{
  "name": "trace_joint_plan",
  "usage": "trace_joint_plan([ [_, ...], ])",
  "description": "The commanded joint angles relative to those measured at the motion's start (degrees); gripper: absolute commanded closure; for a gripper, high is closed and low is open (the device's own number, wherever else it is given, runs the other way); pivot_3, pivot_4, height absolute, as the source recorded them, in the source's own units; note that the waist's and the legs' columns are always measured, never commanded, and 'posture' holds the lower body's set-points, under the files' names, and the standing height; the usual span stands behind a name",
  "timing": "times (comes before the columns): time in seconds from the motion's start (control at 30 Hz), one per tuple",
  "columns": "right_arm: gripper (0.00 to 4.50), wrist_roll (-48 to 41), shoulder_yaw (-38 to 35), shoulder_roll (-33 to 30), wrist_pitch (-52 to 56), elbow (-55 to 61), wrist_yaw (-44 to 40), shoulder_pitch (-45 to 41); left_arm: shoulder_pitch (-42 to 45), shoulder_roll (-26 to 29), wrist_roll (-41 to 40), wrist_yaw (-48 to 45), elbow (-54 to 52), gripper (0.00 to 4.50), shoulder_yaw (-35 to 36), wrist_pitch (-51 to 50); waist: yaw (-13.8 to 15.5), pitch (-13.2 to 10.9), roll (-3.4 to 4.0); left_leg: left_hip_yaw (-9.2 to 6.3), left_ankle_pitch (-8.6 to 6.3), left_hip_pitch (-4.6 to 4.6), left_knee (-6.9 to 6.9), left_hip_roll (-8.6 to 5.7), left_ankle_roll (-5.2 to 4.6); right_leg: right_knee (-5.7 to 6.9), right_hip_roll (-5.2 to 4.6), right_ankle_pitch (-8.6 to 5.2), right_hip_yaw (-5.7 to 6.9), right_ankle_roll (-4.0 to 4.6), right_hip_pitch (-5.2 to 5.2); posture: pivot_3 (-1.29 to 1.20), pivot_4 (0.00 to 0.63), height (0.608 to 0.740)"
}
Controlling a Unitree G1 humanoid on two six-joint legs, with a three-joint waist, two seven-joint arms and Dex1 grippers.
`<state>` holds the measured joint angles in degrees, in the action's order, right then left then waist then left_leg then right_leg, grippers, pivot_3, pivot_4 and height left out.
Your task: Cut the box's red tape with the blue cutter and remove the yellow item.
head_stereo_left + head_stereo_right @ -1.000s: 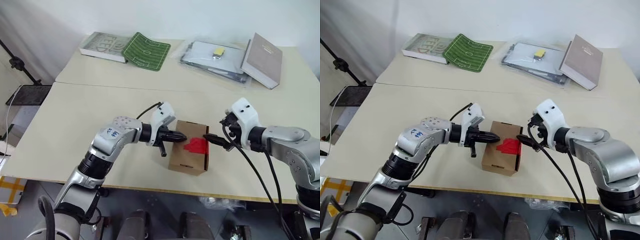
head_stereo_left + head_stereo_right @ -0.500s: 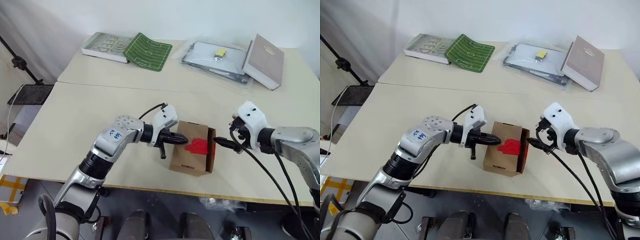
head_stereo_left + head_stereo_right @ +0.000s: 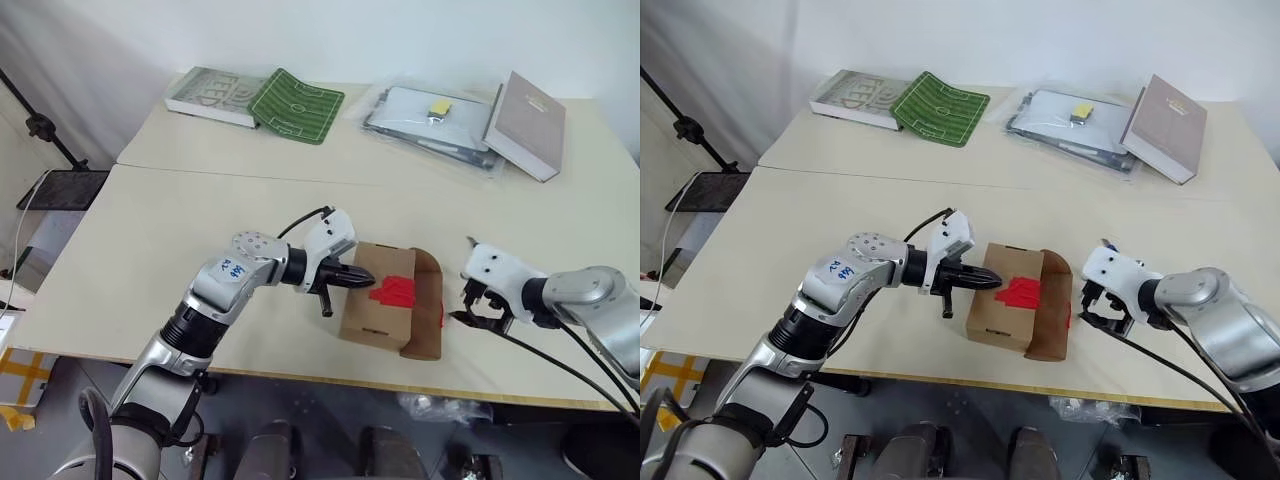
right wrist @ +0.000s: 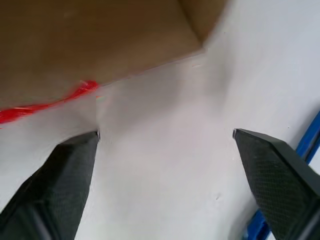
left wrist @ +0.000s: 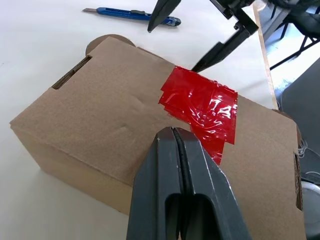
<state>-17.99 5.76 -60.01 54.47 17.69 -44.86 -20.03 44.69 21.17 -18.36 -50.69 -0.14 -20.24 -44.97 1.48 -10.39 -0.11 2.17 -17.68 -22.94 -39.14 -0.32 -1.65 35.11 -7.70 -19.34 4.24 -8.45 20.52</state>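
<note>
The brown box (image 3: 378, 305) stands near the table's front edge, with the red tape (image 3: 397, 291) on its top. Its right-hand flap (image 3: 429, 318) hangs open and down towards the table. My left gripper (image 3: 362, 281) is shut with nothing in it, its tips resting on the box top just left of the tape (image 5: 202, 107). My right gripper (image 3: 463, 317) is open and low over the table beside the opened flap, empty. The blue cutter (image 5: 132, 14) lies on the table beyond the box, close to the right gripper (image 4: 165, 135). The yellow item is visible.
Along the back of the table lie a grey book (image 3: 208, 93), a green pitch-patterned pad (image 3: 293, 100), a plastic sleeve (image 3: 425, 118) bearing a tiny yellow piece, and another grey book (image 3: 527, 120). A black stand (image 3: 40, 130) rises at the far left.
My right gripper has moved right and down, away from the box top. The box's right flap has swung open and now hangs outward. The left gripper has stayed put.
</note>
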Motion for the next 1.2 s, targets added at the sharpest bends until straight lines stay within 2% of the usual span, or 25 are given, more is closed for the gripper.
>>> trace_joint_plan([
  [0.03,0.03,-8.29,-8.90,3.30,12.78,0.63,-0.41,-2.52,-0.57,0.02,1.75,1.40,0.97,4.50,-0.36,-0.69,-0.02,0.01,0.02,0.00,0.00,0.00,0.00,0.00,0.00,0.01,-0.01,0.00,0.00,0.01,0.01,0.00,0.150,0.740],
  [0.23,0.03,-16.28,-17.41,11.45,29.05,-3.62,1.36,-6.17,-0.94,-0.29,1.51,1.79,0.54,4.50,-0.34,-0.98,-0.06,0.01,0.02,-0.03,0.00,0.00,0.00,0.00,0.00,0.00,-0.01,0.03,0.02,0.05,0.00,0.00,0.150,0.740],
  [0.47,0.03,-18.31,-21.78,20.60,33.34,-11.45,4.83,-12.09,-0.90,-0.61,1.51,2.03,0.30,4.50,-0.43,-1.17,-0.15,0.01,0.03,0.00,0.00,-0.02,0.00,-0.01,0.00,0.04,-0.01,0.03,0.00,0.06,0.07,0.00,0.150,0.740],
  [0.6,0.03,-17.02,-20.68,17.94,32.86,-10.47,6.46,-12.03,-0.74,-0.57,1.64,2.19,0.37,4.50,-0.20,-1.05,-0.10,0.01,0.04,0.00,0.00,-0.06,0.01,-0.02,0.00,0.04,-0.01,0.03,0.00,0.05,0.11,0.00,0.150,0.740],
  [0.77,0.03,-18.03,-23.44,14.05,34.37,-8.04,6.99,-12.34,-1.06,-0.45,1.70,2.32,-0.19,4.50,-0.25,-1.03,-0.12,0.01,0.03,0.02,0.00,-0.11,0.01,-0.03,0.00,0.04,-0.01,0.03,0.00,0.05,0.15,0.00,0.150,0.740],
  [0.97,0.03,-19.82,-26.32,16.43,38.01,-5.17,8.71,-14.52,-0.88,-0.87,1.67,2.02,-0.01,4.50,-0.66,-0.72,-0.18,0.02,0.04,0.02,0.01,-0.10,0.01,0.01,-0.01,0.07,0.01,0.03,-0.01,0.05,0.15,0.00,0.150,0.740],
  [1.2,0.03,-19.44,-24.01,18.37,36.06,-7.73,9.15,-10.41,-0.40,-1.73,1.96,1.85,0.56,4.50,-1.00,-0.21,0.01,0.01,0.04,0.00,0.00,-0.13,0.03,-0.03,-0.02,0.03,-0.02,0.03,0.01,0.05,0.15,0.00,0.150,0.740],
])
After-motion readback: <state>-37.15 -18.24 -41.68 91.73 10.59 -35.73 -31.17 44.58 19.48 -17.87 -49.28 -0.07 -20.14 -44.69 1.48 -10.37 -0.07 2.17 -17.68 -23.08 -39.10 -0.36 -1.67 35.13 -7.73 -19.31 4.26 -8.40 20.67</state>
